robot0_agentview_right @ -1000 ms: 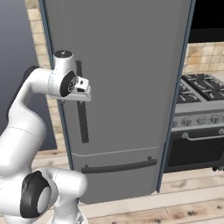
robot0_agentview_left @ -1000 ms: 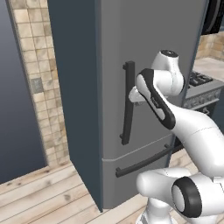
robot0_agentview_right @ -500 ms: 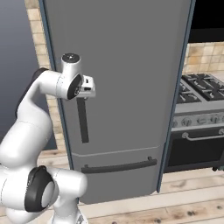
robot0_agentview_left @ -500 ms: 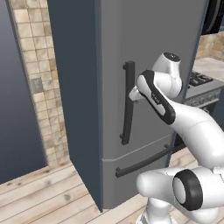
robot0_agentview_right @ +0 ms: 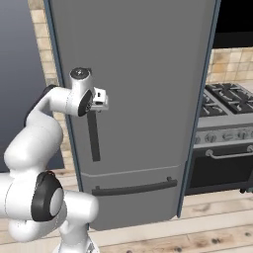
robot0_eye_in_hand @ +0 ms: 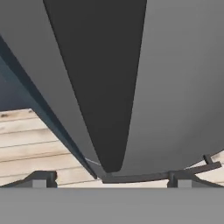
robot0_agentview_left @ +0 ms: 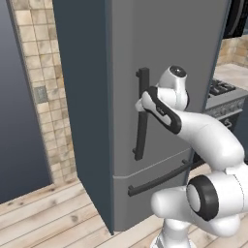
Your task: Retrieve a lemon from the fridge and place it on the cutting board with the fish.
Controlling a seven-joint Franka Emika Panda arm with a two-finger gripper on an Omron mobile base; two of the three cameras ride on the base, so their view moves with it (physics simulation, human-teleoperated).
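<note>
The fridge [robot0_agentview_left: 164,48] [robot0_agentview_right: 143,74] is a tall dark grey cabinet with its door closed. Its long vertical black bar handle [robot0_agentview_left: 141,126] [robot0_agentview_right: 93,141] runs down the middle of the hand view [robot0_eye_in_hand: 105,87]. My gripper [robot0_agentview_left: 140,103] [robot0_agentview_right: 98,101] [robot0_eye_in_hand: 109,179] is at the upper part of the handle. It is open, with one fingertip [robot0_eye_in_hand: 41,179] on each side of the bar and nothing held. The lemon, the cutting board and the fish are out of view.
A horizontal black drawer handle [robot0_agentview_right: 133,188] [robot0_agentview_left: 160,178] crosses the fridge's lower front. A stove [robot0_agentview_right: 227,106] with an oven door [robot0_agentview_right: 222,170] stands right of the fridge. A tiled wall [robot0_agentview_left: 43,97] lies to its left, above a wooden floor [robot0_agentview_left: 38,223].
The hand has moved in toward the fridge door, and the handle now lies between the fingers. The jaws have stayed open.
</note>
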